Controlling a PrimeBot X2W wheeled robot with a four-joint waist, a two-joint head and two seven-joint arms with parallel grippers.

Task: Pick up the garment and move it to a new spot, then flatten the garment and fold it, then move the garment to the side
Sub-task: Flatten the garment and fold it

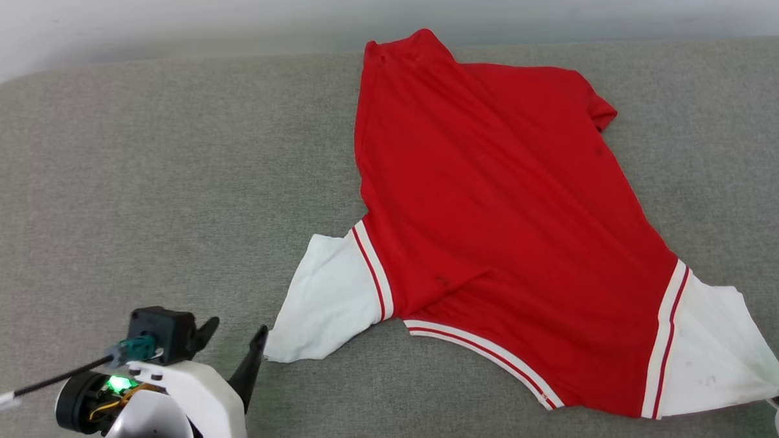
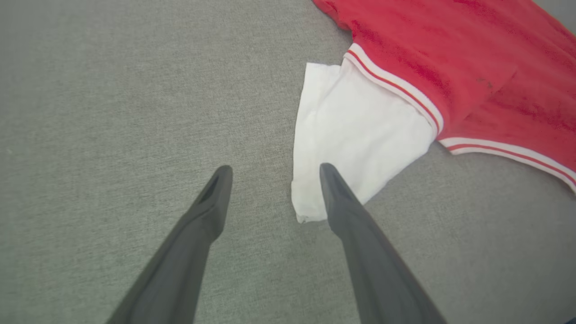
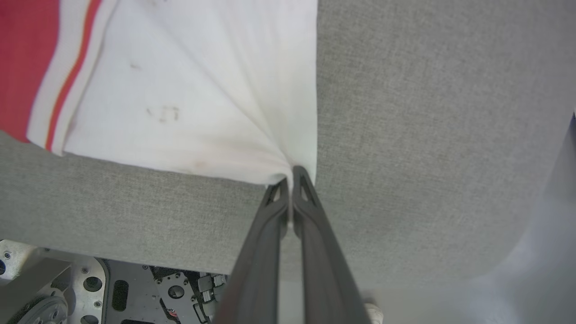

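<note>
The garment (image 1: pixel 492 202) lies spread on the grey surface, red body with white sleeves and striped trim, plain side up. My left gripper (image 1: pixel 235 344) is open at the lower left, its fingers just left of the near white sleeve (image 1: pixel 327 299). In the left wrist view the gripper (image 2: pixel 272 173) straddles bare cloth surface, the right finger overlapping the sleeve's (image 2: pixel 351 130) corner. My right gripper (image 3: pixel 291 177) is shut on the corner of the other white sleeve (image 3: pixel 202 90), which puckers into the fingertips. In the head view that sleeve (image 1: pixel 718 350) ends at the lower right edge.
The grey upholstered surface (image 1: pixel 136 189) stretches wide to the left of the garment. Its near edge (image 3: pixel 135 243) shows in the right wrist view, with my metal base (image 3: pixel 90 288) below it. A pale wall (image 1: pixel 162 19) runs behind.
</note>
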